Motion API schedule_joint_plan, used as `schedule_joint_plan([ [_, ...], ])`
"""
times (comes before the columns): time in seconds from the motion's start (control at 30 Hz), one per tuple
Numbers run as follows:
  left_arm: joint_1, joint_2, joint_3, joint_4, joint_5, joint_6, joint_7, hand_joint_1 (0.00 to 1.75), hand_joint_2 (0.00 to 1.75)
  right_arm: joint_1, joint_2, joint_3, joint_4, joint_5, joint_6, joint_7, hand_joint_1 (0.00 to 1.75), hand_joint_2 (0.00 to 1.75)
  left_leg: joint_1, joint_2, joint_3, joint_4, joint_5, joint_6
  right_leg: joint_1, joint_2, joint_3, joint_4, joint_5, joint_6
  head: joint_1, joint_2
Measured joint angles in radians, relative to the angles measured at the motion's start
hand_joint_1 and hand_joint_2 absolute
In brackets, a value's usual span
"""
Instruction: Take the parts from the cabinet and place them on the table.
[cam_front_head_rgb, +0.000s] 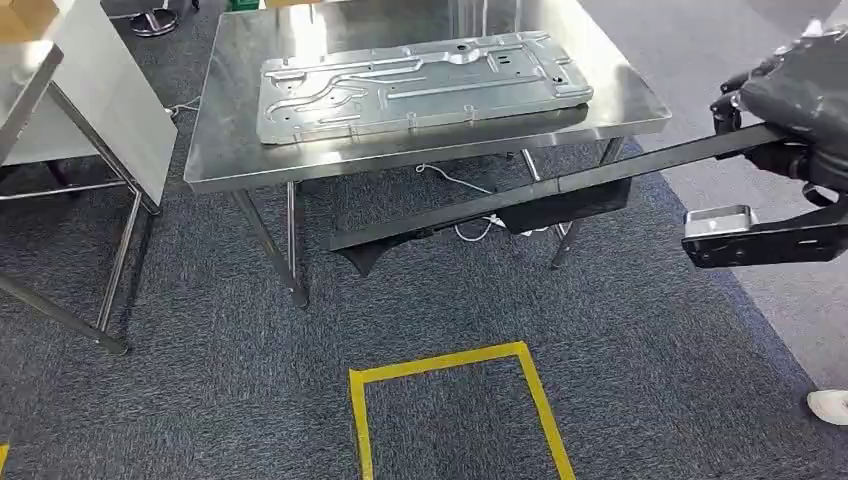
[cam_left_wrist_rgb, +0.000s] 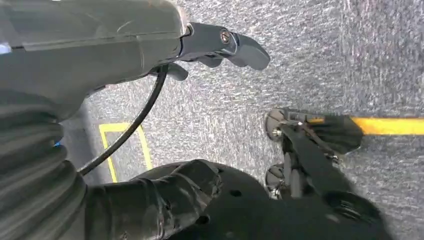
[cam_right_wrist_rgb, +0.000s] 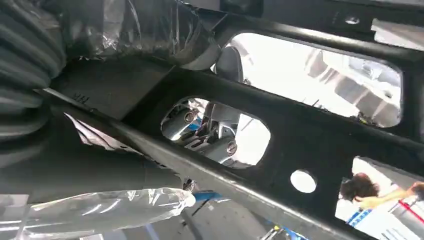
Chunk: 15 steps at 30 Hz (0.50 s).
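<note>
The right hand (cam_front_head_rgb: 790, 95) holds a long black frame (cam_front_head_rgb: 560, 185). Its fingers are wrapped around the frame's near end, off to the right of the table (cam_front_head_rgb: 225, 150). In the right wrist view the frame has big cut-out holes, and the hand's fingers (cam_right_wrist_rgb: 210, 135) show through 1 of them, so the grip looks firm, though the close view is dark and a bit hard to read.

The frame's long line runs from the hand down and across, with its far end low, under the table's front edge. It is not on the table yet. It sits in front of the table and lower than the top.

1 silver plate (cam_front_head_rgb: 420, 85) already lies flat on the table and fills much of the middle of it. The bare strip behind the plate looks like the best spot left.

The left hand (cam_left_wrist_rgb: 220, 45) hangs down over the carpet with nothing in it and its fingers loose.

The right hand is the 1 that must do the next move. I think the frame's low end has to come up above the table's edge first, then the frame can go down beside the plate.
</note>
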Motion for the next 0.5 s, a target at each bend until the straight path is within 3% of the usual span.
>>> schedule_joint_plan([
  [0.1,0.0,0.0,0.001,0.0,0.0,-0.001,0.003,0.0,1.75,0.006,0.0,-0.014,0.007,-0.002,0.003,0.0,1.75,1.75,-0.003,-0.005,-0.002,-0.003,0.006,0.006,-0.001,-0.002,0.004,-0.012,0.007,0.019,0.0,0.0],
  [0.13,0.0,0.0,0.001,0.0,0.0,-0.001,0.003,0.0,1.75,0.008,0.0,-0.017,0.01,-0.002,0.004,0.0,1.75,1.75,0.004,-0.005,0.004,-0.019,0.014,0.015,-0.001,-0.003,0.006,-0.014,0.007,0.026,0.0,0.0],
  [0.17,0.0,0.0,0.002,0.0,0.0,-0.001,0.004,0.0,1.75,0.009,0.001,-0.021,0.012,-0.002,0.005,0.0,1.75,1.75,0.008,-0.003,0.011,-0.031,0.021,0.019,-0.002,-0.001,0.003,0.003,-0.004,0.027,0.001,0.0],
  [0.2,0.0,0.0,0.003,0.0,0.0,-0.001,0.005,0.0,1.75,0.009,0.001,-0.024,0.013,-0.002,0.006,0.0,1.75,1.75,0.008,-0.003,0.012,-0.034,0.023,0.025,-0.002,-0.001,-0.017,0.043,-0.037,0.025,0.001,0.0],
  [0.27,0.0,0.0,0.007,0.0,0.0,-0.001,0.007,0.0,1.75,0.016,0.001,-0.032,0.015,-0.002,0.014,0.0,1.75,1.75,0.006,-0.003,0.011,-0.032,0.022,0.029,0.0,0.002,-0.087,0.191,-0.113,0.029,0.001,0.0],
  [0.3,0.0,0.0,0.008,0.0,0.0,-0.001,0.008,0.0,1.75,0.025,0.001,-0.035,0.018,-0.002,0.021,0.0,1.75,1.75,0.004,-0.003,0.011,-0.031,0.02,0.031,0.0,0.003,-0.12,0.259,-0.134,0.032,0.001,0.0],
  [0.33,0.0,0.0,0.008,0.0,0.0,-0.001,0.009,0.0,1.75,0.034,0.001,-0.04,0.019,-0.001,0.028,0.0,1.75,1.75,0.002,-0.003,0.011,-0.029,0.02,0.032,0.0,0.002,-0.135,0.285,-0.131,0.034,0.001,0.0],
  [0.37,0.0,0.0,0.008,0.0,0.0,-0.001,0.009,0.0,1.75,0.042,0.001,-0.043,0.021,0.001,0.034,0.0,1.75,1.75,0.002,-0.004,0.012,-0.027,0.017,0.032,0.0,0.002,-0.125,0.261,-0.104,0.033,0.001,0.0],
  [0.4,0.0,0.0,0.008,0.0,0.0,-0.001,0.009,0.0,1.75,0.047,0.001,-0.048,0.022,0.002,0.036,0.0,1.75,1.75,0.002,-0.006,0.014,-0.023,0.015,0.031,0.0,0.002,-0.097,0.202,-0.063,0.032,0.001,0.0],
  [0.47,0.0,0.0,0.009,0.0,0.0,-0.001,0.009,0.0,1.75,0.05,0.001,-0.064,0.024,0.002,0.036,-0.001,1.75,1.75,0.002,-0.011,0.015,-0.01,0.004,0.026,-0.001,0.003,-0.007,0.014,0.016,0.028,0.001,0.0],
  [0.5,0.0,0.0,0.009,0.0,0.0,-0.001,0.009,0.0,1.75,0.056,0.002,-0.071,0.025,0.002,0.035,-0.001,1.75,1.75,-0.003,-0.012,0.01,-0.007,0.001,0.021,0.002,0.004,-0.003,0.014,-0.004,0.024,0.001,0.0],
])
